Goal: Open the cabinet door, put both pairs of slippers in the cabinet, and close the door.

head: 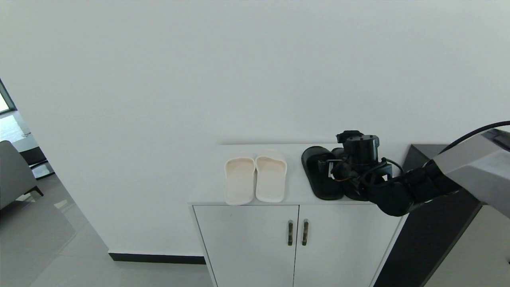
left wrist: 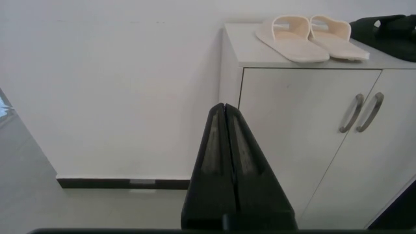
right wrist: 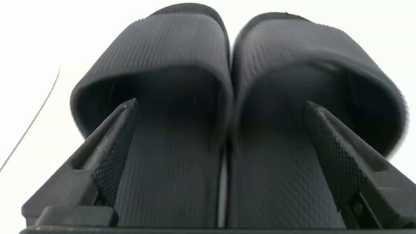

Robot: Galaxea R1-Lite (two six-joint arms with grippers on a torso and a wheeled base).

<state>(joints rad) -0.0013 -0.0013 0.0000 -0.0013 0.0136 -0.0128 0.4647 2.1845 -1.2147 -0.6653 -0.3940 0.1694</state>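
A pair of black slippers (head: 318, 159) lies on the right of the white cabinet's top (head: 207, 191), with a cream pair (head: 255, 177) beside it to the left. My right gripper (head: 334, 170) sits low over the black pair. In the right wrist view it is open (right wrist: 221, 149), one finger (right wrist: 114, 149) inside each slipper's strap (right wrist: 162, 71), the two inner sides between the fingers. Both cabinet doors (head: 247, 243) are closed, their handles (head: 297, 232) side by side. My left gripper (left wrist: 225, 130) is shut on nothing, low and left of the cabinet (left wrist: 292, 117).
A dark unit (head: 422, 231) stands against the cabinet's right side. A white wall runs behind. Open grey floor (head: 79, 255) lies to the left, with a grey chair (head: 12, 175) at the far left.
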